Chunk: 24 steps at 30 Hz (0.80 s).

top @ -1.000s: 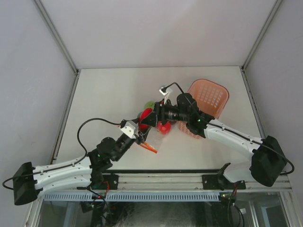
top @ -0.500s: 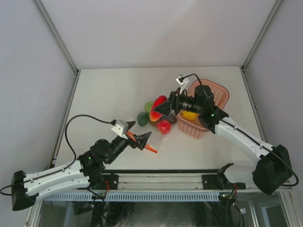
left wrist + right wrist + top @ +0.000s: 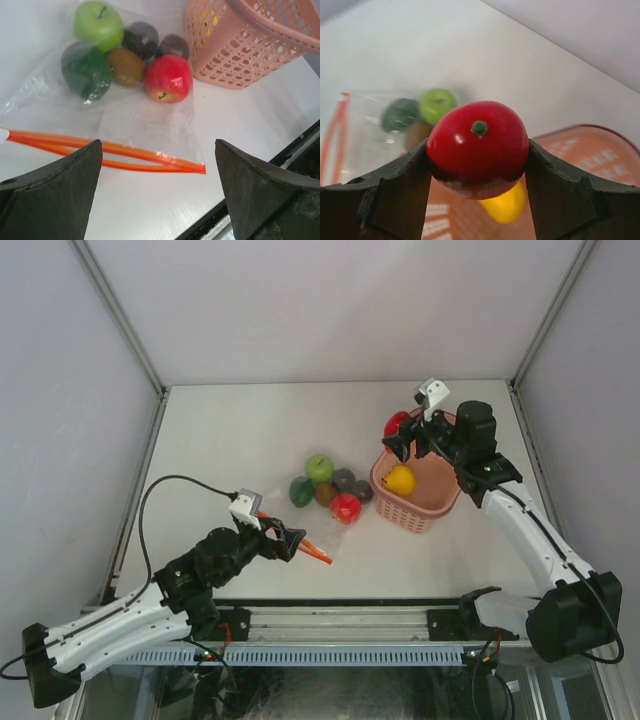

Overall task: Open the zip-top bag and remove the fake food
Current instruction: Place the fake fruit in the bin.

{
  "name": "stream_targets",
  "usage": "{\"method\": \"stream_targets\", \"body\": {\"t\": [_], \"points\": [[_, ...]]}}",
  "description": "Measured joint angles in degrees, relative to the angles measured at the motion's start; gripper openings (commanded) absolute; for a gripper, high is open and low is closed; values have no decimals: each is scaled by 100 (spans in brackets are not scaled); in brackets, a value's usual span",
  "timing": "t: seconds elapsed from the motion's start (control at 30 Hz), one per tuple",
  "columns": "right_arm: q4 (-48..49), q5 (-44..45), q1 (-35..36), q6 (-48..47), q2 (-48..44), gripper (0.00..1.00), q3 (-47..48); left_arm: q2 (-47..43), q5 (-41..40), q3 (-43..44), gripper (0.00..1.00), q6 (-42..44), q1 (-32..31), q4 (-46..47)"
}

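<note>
The clear zip-top bag (image 3: 117, 117) lies flat on the table, its orange-red zip strip (image 3: 115, 149) nearest me and parted in the middle. Inside it lie a light green apple (image 3: 98, 25), a dark green fruit (image 3: 86, 70), a brown one (image 3: 126, 66), two blackish ones (image 3: 141, 40) and a red apple (image 3: 169, 78). My left gripper (image 3: 158, 145) is open and empty just above the strip, also seen from the top (image 3: 285, 540). My right gripper (image 3: 478, 150) is shut on a red fruit (image 3: 397, 423) above the pink basket's far-left rim.
The pink basket (image 3: 440, 502) stands right of the bag and holds a yellow fruit (image 3: 400, 480). In the left wrist view the basket (image 3: 240, 50) is close to the bag's red apple. The table's near edge and metal rail (image 3: 340, 620) lie nearer me than the zip strip.
My right gripper has carried the red fruit from the bag up and right to over the basket. My left arm has drawn back toward the near left, away from the fruit pile.
</note>
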Motion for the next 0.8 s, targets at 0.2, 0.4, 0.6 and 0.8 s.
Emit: {"method": "stream_targets", "body": {"t": [0.2,0.4,0.6,0.8], "points": [[-433,1224,-114,-1241,710,38,188,-455,4,0,94,-662,68,-693],[-918,1812,-538,-1773,1360,40,306,-568,-22,372,100,-1123,188,-1123],[-1132,1886,-901,-1875,1471,44,378,278,-168,2074,100,-1480,352,-1438],[-1182,1878,-944,-1845,1862,51,546,1508,-380,4109,100,-2127,369,-1993]]}}
